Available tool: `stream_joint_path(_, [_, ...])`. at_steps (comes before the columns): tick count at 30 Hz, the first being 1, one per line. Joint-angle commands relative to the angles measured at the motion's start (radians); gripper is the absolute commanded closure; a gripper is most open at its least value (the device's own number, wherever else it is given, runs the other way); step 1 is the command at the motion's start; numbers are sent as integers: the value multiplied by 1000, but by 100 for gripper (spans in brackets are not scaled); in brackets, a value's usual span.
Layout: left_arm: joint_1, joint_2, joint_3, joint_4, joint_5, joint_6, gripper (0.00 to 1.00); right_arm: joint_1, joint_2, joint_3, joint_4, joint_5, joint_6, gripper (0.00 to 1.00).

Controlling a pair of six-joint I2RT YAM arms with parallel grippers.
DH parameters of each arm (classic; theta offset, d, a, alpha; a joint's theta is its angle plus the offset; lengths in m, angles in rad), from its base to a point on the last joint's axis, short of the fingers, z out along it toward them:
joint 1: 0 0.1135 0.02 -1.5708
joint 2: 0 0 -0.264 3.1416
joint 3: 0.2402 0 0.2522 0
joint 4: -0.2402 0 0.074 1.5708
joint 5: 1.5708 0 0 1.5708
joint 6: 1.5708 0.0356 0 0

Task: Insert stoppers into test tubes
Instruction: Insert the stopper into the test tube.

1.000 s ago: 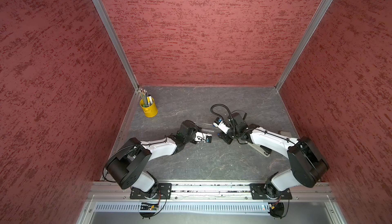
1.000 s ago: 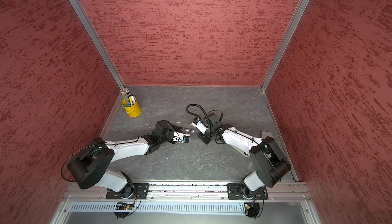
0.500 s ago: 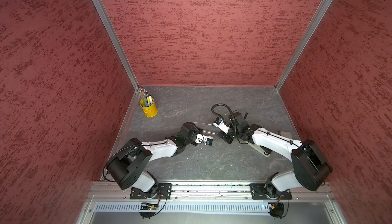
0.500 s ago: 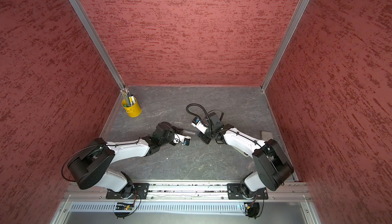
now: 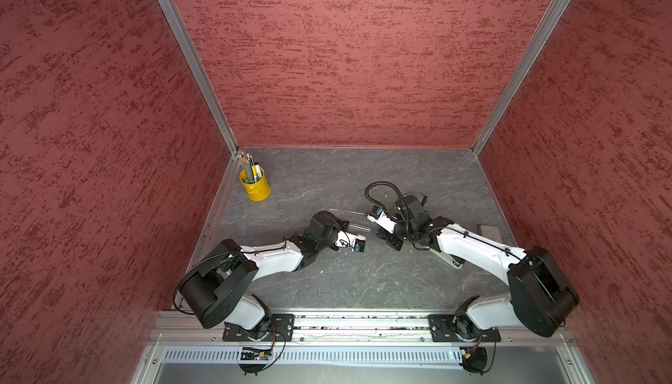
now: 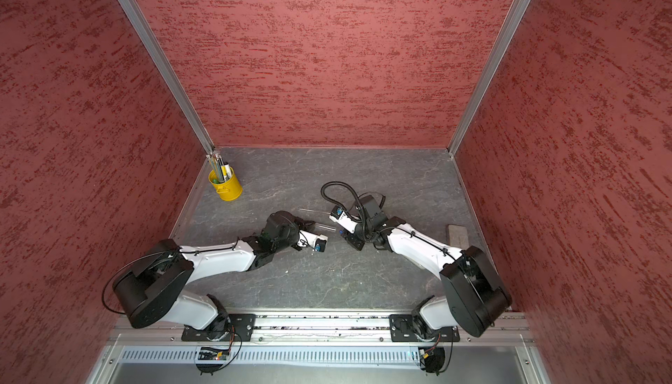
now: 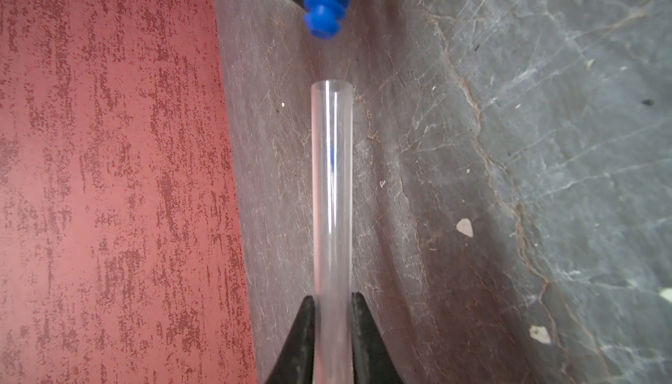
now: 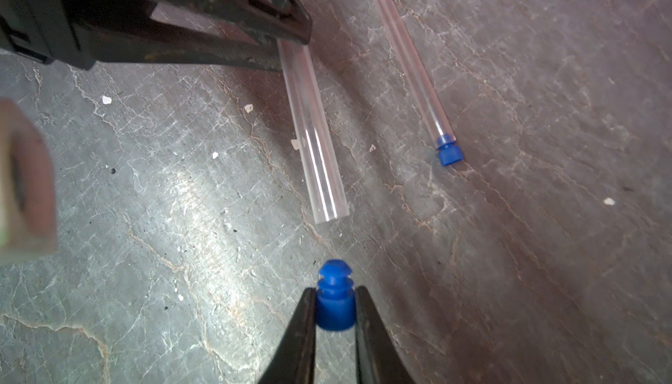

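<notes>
left gripper fingers pinch open test tube | right gripper fingers pinch free stopper, near open test tube's mouth, apart | second test tube beside open test tube, stoppered

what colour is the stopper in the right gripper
Bright blue. The stopper in the right gripper shows best in the right wrist view.

- The stoppers were bright blue.
- The test tubes were clear.
- The bench was grey with pale veins.
- The pen cup was yellow.

No readable text, labels or numbers
</notes>
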Motion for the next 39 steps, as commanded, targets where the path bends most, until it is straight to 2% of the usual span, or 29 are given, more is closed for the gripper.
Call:
stream_joint_path(1, [-13,-10,-12,28,-14,16,82,7,-18,-7,-5,-10,-26,79])
stream_joint_path(15, [-28,-14,-36,92,-25,25,82,27,-34,-18,-10,-9,-43,79])
stream_joint_path(39, [-49,-39,-47,97,-20,13,82,31,-40,-19,-5,3,-49,78])
